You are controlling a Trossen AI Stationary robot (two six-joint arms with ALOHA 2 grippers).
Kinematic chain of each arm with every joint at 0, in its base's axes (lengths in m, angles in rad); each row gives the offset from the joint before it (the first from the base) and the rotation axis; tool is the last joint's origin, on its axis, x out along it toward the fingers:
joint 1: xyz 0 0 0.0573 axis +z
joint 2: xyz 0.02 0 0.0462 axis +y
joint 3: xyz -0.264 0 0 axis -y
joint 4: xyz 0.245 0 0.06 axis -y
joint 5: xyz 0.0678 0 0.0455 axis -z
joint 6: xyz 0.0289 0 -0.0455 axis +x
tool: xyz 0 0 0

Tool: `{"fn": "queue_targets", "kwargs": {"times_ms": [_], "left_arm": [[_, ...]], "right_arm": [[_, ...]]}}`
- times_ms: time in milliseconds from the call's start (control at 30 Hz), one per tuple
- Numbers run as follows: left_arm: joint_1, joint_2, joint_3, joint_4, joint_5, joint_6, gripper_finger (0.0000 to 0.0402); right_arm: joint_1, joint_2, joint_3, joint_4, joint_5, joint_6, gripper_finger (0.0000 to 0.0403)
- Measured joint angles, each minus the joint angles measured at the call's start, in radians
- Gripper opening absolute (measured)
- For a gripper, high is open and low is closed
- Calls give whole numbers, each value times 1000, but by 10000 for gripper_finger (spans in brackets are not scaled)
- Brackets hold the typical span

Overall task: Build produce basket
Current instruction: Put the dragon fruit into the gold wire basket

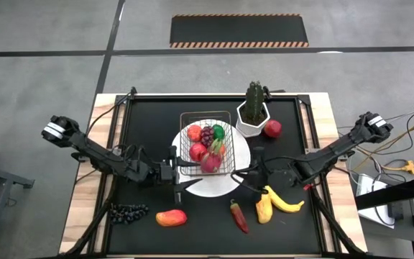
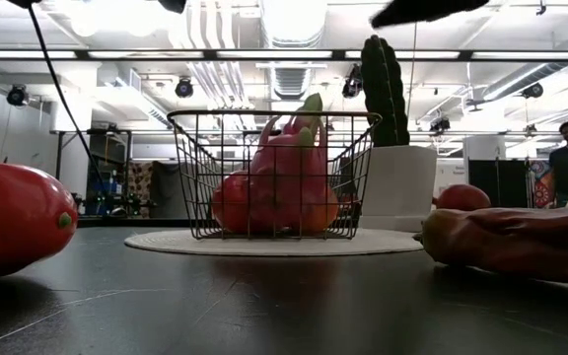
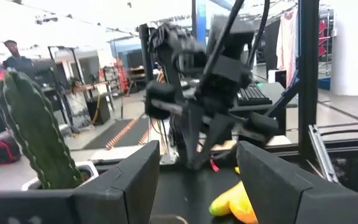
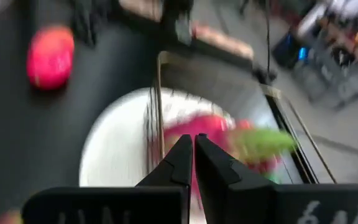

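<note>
Wire basket [image 1: 205,141], one yellow banana [image 1: 284,202] outside.

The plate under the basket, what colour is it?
White. The round plate under the wire basket shows best in the high view.

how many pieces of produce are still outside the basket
6: grapes and mango front left, chili, yellow piece and banana front right, apple beside the cactus pot.
</note>
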Motion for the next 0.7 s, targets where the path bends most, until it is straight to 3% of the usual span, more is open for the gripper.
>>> {"fn": "queue_targets", "kwargs": {"times_ms": [133, 233, 700], "left_arm": [[25, 0, 24, -3, 0, 31, 198], [53, 0, 35, -14, 0, 21, 198], [251, 3, 154, -464, 40, -284, 200]], "right_arm": [[-3, 0, -162, 406, -75, -112, 8], [-3, 0, -251, 576, -123, -137, 8], [-3, -1, -340, 660, -126, -42, 8]]}}
